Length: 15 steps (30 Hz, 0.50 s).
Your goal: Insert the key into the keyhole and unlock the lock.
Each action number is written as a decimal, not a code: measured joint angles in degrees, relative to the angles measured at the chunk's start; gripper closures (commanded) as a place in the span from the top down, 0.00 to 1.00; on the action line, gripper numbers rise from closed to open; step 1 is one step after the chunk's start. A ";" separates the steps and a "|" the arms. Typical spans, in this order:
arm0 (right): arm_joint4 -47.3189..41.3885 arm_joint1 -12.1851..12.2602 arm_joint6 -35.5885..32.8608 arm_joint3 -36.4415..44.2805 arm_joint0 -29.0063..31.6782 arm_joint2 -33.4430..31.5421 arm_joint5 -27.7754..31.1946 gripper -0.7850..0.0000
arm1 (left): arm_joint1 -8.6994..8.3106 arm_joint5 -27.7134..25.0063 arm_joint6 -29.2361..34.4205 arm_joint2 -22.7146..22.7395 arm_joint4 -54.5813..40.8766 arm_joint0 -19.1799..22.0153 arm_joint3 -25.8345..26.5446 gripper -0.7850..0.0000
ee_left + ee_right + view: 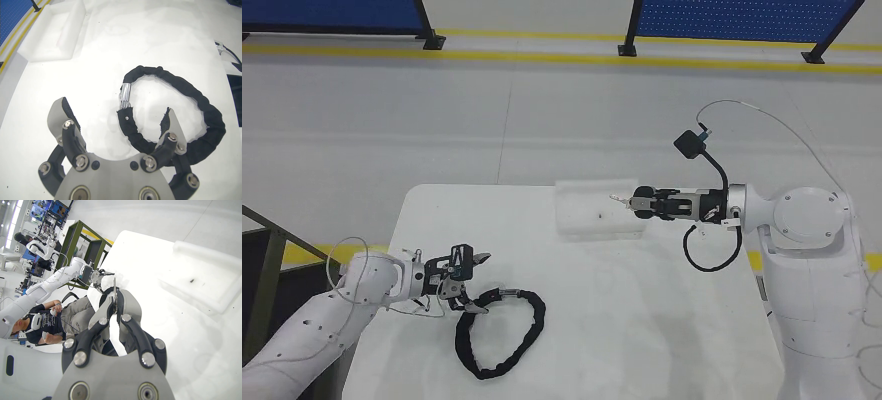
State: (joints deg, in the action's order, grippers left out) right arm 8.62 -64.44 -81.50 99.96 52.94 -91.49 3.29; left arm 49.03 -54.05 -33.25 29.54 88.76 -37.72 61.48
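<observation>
Currently I have the key [114, 285] pinched in the closed right gripper [115, 302], above the foam tray [592, 215] at the table's [662, 320] far edge, well apart from the chain lock [189, 83] lying near-left. My left gripper [116, 104] hangs wide open and empty over its silver barrel [126, 92]. I judge this the approach step. Next I steady the barrel, then carry the key across.

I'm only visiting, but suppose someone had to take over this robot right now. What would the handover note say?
Grippers: left gripper is open and holds nothing, above one end of the chain lock. The right gripper is shut on the key, above the foam tray.
Things: the chain lock lies looped on the table, with its chrome barrel by the left gripper.
Done: the key is in hand.
Left: bring the key to the barrel, insert it, turn it.
</observation>
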 measured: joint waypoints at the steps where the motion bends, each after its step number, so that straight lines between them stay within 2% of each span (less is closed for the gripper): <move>1: 0.00 0.00 0.00 0.00 0.00 0.00 0.00 0.00 | 0.50 0.09 -0.32 -0.47 0.29 0.28 -0.71 1.00; 8: 0.00 0.00 0.00 0.00 0.00 0.00 0.00 0.00 | 4.42 -0.10 -0.97 -3.50 0.16 1.78 -5.20 1.00; 15: 0.00 0.00 0.00 0.00 0.00 0.00 0.00 0.00 | 6.23 1.51 -2.42 -4.90 2.45 1.53 -7.73 1.00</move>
State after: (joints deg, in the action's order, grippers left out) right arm 8.62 -64.44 -81.50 99.96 52.94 -91.49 3.29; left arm 55.26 -52.53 -35.67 24.64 91.21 -36.19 53.76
